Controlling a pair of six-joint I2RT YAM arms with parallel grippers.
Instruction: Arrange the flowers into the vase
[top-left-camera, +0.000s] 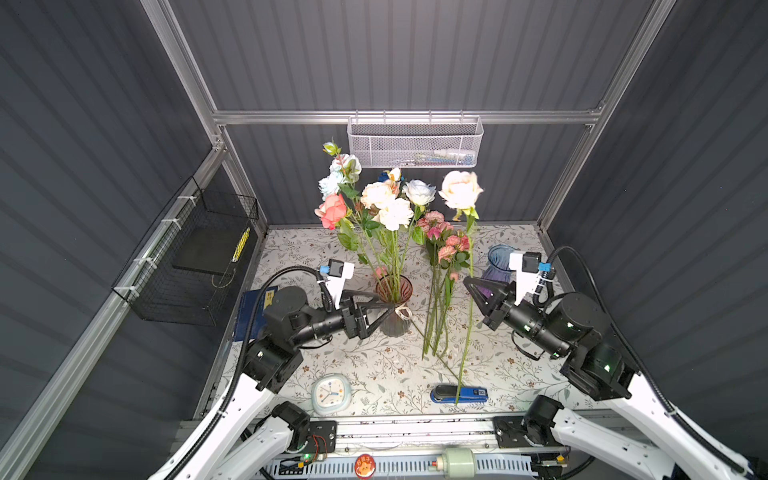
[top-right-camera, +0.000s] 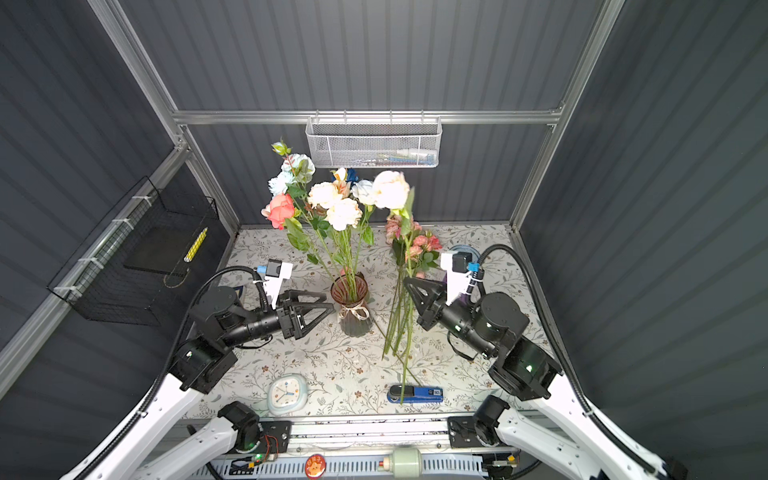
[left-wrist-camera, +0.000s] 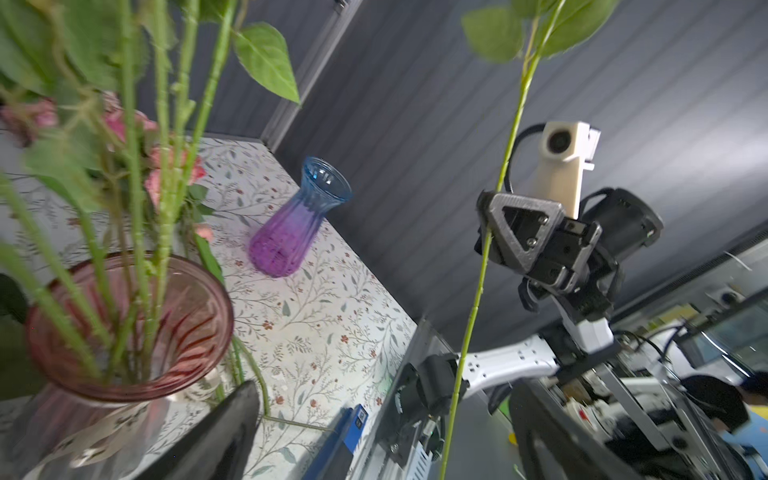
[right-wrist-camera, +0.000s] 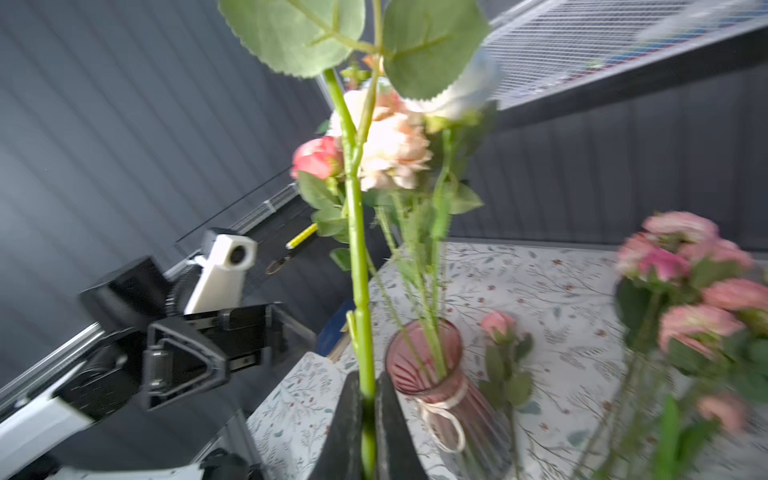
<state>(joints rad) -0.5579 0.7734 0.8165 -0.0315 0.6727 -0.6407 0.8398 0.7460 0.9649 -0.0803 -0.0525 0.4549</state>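
Left of the pink vase (top-left-camera: 394, 291), close beside it, the left gripper (top-left-camera: 385, 305) hovers with jaws spread wide — gripping nothing. Most flowers (top-left-camera: 384, 203) stand in that vase: peach, white, coral and pale blue blooms on leafy stems. Right of the vase, the right gripper (top-left-camera: 469, 283) pinches the stem of one peach rose (top-left-camera: 459, 190), held upright above the table (top-left-camera: 374, 365). Between vase and rose sits a spray (top-left-camera: 444, 239) of small pink blooms — outside the vase. A blue vase (top-left-camera: 498, 266) stands farther right.
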